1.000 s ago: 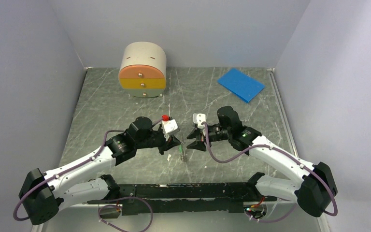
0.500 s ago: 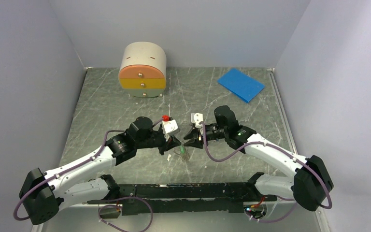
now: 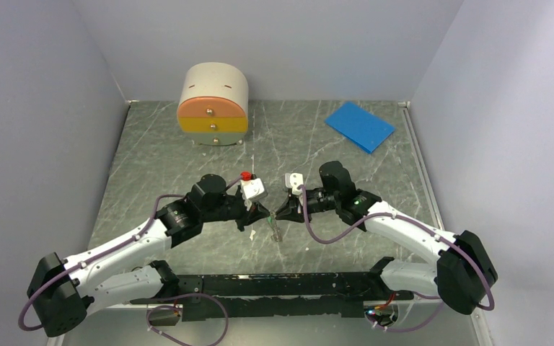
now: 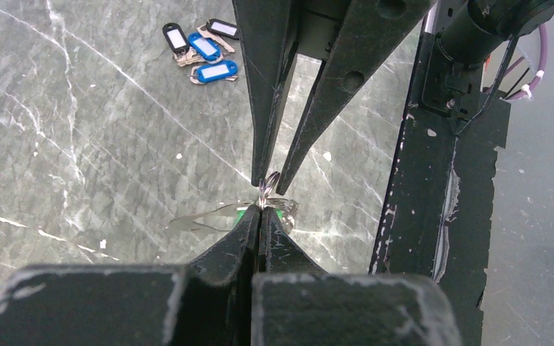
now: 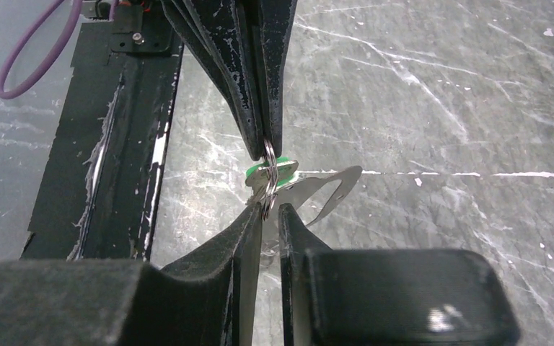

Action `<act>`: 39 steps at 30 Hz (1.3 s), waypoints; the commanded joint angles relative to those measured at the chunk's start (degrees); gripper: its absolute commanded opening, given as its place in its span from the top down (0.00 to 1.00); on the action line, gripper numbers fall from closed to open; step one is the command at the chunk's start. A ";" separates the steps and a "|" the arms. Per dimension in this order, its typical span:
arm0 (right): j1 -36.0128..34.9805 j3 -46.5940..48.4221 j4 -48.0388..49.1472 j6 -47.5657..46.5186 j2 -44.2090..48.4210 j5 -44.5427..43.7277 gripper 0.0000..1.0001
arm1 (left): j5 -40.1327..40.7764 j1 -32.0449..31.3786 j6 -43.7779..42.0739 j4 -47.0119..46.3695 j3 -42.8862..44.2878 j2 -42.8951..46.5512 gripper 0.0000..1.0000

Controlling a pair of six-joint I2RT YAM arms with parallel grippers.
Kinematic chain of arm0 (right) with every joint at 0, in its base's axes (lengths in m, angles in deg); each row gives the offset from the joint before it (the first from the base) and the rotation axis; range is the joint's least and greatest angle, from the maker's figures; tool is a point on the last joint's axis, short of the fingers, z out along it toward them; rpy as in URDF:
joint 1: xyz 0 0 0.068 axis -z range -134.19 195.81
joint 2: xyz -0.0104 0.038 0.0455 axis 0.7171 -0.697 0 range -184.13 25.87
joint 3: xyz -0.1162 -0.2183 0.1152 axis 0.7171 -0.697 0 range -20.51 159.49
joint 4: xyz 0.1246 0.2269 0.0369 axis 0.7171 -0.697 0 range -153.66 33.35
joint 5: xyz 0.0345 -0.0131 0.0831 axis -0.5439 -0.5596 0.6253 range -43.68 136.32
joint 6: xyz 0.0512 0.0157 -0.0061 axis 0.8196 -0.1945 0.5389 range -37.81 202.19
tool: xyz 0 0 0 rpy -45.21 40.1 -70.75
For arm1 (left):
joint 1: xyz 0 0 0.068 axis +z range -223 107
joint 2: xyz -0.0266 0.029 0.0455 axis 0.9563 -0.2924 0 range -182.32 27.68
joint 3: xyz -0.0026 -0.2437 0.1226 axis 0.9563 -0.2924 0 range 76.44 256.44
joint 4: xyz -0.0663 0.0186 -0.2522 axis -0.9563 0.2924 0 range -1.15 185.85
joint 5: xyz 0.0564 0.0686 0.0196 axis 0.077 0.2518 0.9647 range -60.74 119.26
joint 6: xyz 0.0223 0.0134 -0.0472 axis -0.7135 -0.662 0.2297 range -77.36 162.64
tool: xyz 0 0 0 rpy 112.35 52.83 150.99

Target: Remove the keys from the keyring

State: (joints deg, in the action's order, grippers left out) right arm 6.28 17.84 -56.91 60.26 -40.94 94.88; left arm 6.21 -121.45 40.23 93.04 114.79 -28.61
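The left gripper [image 4: 260, 210] is clamping the keyring [image 5: 268, 176] above the tabletop [image 5: 440, 108]. The right gripper [image 5: 270, 213] is straddling it narrowly, grip unclear. The keys [image 5: 286, 163] are dangling from it.

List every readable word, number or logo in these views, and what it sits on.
None readable.
The small blue and black key tags have white label windows, too small to tell if written on.
The round beige drawer box, flat blue sheet and silver keyring show no markings.

Pale lilac walls [image 3: 36, 108] around a grey marbled table [image 3: 296, 137], small drawer chest [image 3: 213, 104], blue pad [image 3: 359, 125].
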 commanded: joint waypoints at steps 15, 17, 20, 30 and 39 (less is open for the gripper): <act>-0.14 -4.56 17.42 10.55 3.93 0.44 1.00 | 1.79 0.06 4.89 -0.33 0.28 1.93 0.97; -0.11 -6.13 21.22 13.53 5.35 -0.60 1.00 | 3.87 0.08 6.54 1.04 -0.37 2.97 0.98; -0.13 -7.95 25.16 16.68 7.19 -2.09 1.00 | 7.55 0.06 9.72 1.97 -1.83 5.22 0.98; -0.31 -12.77 34.92 23.43 11.16 -5.76 1.00 | 5.33 0.08 15.61 -0.41 -3.60 4.60 0.97; -0.18 -15.00 29.58 23.11 18.93 -17.35 1.00 | 9.74 0.08 19.80 -1.27 -5.36 1.87 0.97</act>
State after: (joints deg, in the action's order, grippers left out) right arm 6.22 3.11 -27.36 83.25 -27.06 85.11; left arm 13.25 -121.45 56.97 93.39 110.16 -25.51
